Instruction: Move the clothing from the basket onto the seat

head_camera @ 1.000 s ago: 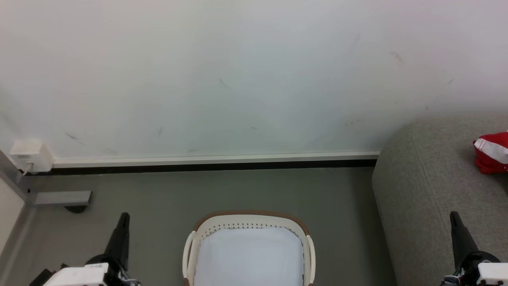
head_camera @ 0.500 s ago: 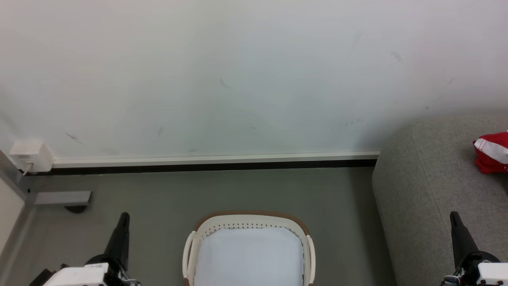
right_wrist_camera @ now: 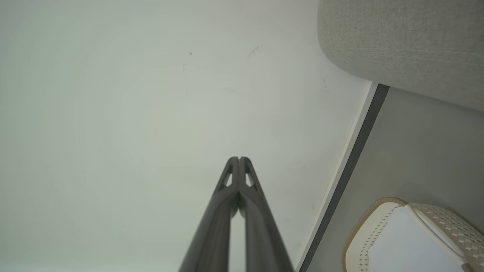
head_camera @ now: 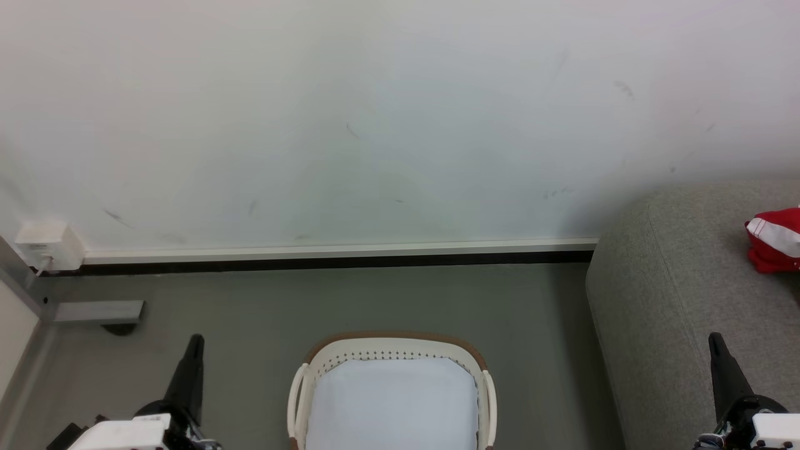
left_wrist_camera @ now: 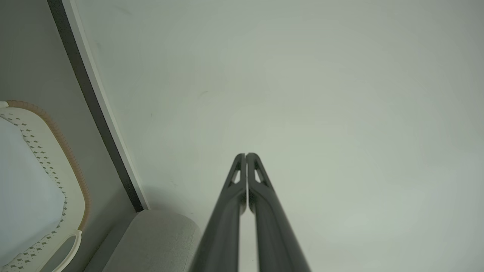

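I see the basket point(head_camera: 394, 345) as smooth holed plastic, its liner point(head_camera: 390, 406) matt cloth; the seat point(head_camera: 675, 300) is coarse woven fabric, the clothing point(head_camera: 775, 240) soft cloth, the floor point(head_camera: 375, 300) matt and smooth.

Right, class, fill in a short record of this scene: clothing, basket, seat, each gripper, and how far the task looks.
clothing: red bundle, white stripe, lying on the seat
basket: on the floor, pale liner sheet inside, no red seen
seat: grey sofa, right of the basket
left gripper: shut, empty
right gripper: shut, empty
task: likely done
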You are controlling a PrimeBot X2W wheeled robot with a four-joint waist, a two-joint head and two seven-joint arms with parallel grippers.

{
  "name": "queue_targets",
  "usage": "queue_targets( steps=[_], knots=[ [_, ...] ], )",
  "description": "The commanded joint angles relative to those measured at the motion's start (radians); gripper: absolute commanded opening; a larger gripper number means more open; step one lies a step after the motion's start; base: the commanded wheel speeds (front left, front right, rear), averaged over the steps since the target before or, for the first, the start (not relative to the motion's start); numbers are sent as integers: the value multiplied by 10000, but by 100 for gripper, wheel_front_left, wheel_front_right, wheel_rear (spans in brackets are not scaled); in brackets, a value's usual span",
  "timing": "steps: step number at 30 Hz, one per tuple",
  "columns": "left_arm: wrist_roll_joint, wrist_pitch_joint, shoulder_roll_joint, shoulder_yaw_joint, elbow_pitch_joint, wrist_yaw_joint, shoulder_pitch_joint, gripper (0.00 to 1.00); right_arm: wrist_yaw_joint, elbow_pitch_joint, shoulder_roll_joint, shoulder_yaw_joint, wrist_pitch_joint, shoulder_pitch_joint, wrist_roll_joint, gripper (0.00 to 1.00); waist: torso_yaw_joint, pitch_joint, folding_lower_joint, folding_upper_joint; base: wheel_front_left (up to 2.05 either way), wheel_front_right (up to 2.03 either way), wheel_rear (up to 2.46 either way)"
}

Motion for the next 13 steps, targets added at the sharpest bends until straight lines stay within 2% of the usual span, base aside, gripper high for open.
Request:
queue_targets(
  steps=[1,13],
  knots=[
    [-143,45,71,19,-28,-38,-80,0,-21,-46,-79,-37,26,-124,15,0,0,0,0,0,0,0,0],
    [-144,45,70,19,-28,-38,-80,0,-21,-46,-79,-37,26,-124,15,0,0,0,0,0,0,0,0]
  ],
)
